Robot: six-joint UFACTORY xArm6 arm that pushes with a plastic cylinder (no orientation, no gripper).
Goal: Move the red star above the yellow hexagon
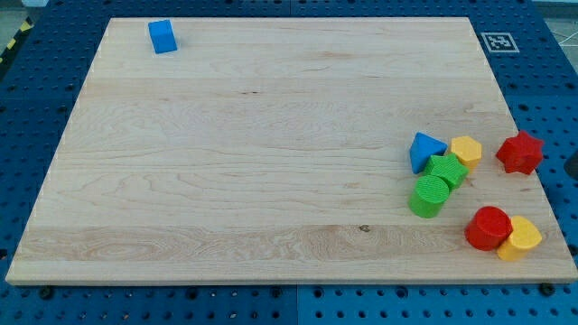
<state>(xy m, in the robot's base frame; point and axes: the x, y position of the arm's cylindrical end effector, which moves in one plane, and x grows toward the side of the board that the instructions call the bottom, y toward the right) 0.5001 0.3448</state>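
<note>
The red star [520,152] lies near the board's right edge. The yellow hexagon [466,150] lies just to its left at about the same height, with a small gap between them. Only a dark sliver [573,164] shows at the view's right edge, just right of the red star. It may be my rod, and its tip cannot be made out.
A blue triangle [425,151] touches the yellow hexagon's left side. A green star-like block [446,170] and a green cylinder [430,196] sit below them. A red cylinder [489,227] and a second yellow block [521,238] lie at the bottom right. A blue cube [163,36] is at the top left. The wooden board [271,162] lies on a blue pegboard.
</note>
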